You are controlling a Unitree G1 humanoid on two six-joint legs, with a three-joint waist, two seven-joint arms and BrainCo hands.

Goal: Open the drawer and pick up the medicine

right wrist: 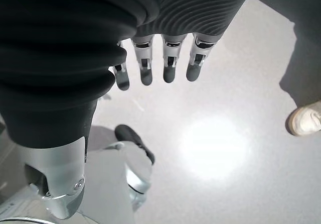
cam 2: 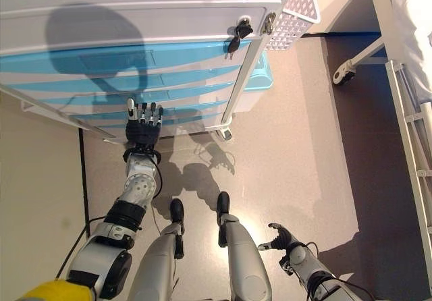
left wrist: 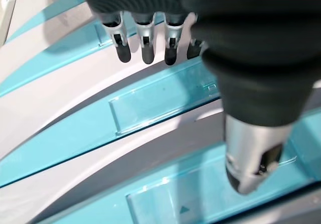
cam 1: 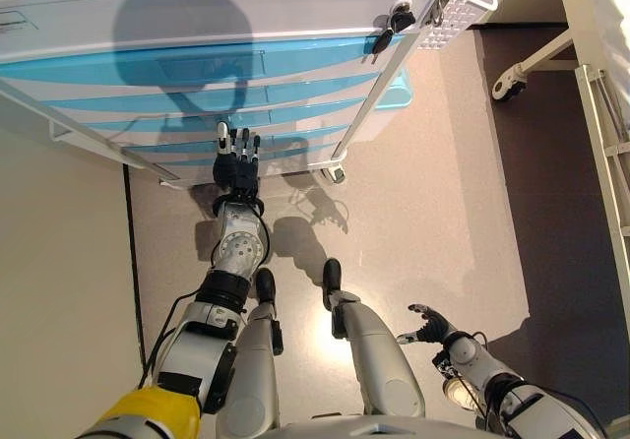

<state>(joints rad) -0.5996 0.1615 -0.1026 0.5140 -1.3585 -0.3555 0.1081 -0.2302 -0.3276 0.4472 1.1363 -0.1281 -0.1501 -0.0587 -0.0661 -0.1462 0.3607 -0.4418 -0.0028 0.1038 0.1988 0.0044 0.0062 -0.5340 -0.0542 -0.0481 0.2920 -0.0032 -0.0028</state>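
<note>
A white cabinet (cam 1: pixel 226 6) with several blue drawer fronts (cam 1: pixel 177 70) stands before me, all drawers shut. My left hand (cam 1: pixel 236 158) is open, fingers straight, reaching up against the lower drawers. In the left wrist view its fingertips (left wrist: pixel 145 53) hover close to a blue drawer front with a clear label holder (left wrist: pixel 160 101). My right hand (cam 1: pixel 430 323) is open and empty, low at my side over the floor; it also shows in the right wrist view (right wrist: pixel 160 68). No medicine is visible.
A key (cam 1: pixel 389 26) hangs in the cabinet's lock at its top right. A white perforated basket (cam 1: pixel 458 6) hangs on the cabinet's right side. The cabinet stands on castors (cam 1: pixel 337 173). A white wheeled frame (cam 1: pixel 600 114) stands at the right. A person's shoe (right wrist: pixel 306 121) is on the floor.
</note>
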